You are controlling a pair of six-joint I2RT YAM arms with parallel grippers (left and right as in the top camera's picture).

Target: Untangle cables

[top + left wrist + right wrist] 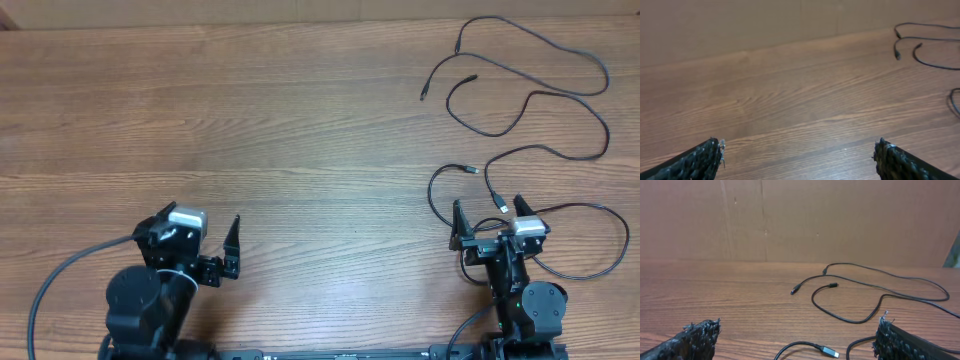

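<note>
Several thin black cables [560,95] lie loose across the right half of the wooden table [300,120], in wide loops. One silver-tipped plug [503,207] lies on the table below the fingers of my right gripper [488,212], which is open and touching nothing. In the right wrist view the same silver plug [830,352] lies below the fingertips of the right gripper [799,330], with a cable loop [850,319] and two small plug ends [796,289] beyond. My left gripper [198,228] is open at the near left, far from the cables; in its wrist view the left gripper [799,150] holds nothing, and cable ends [897,52] show at top right.
A brown cardboard wall [790,220] stands along the table's far edge. A thick black arm wire [55,280] curves out beside the left arm's base. Another cable loop [622,240] runs close to the table's right edge by the right arm.
</note>
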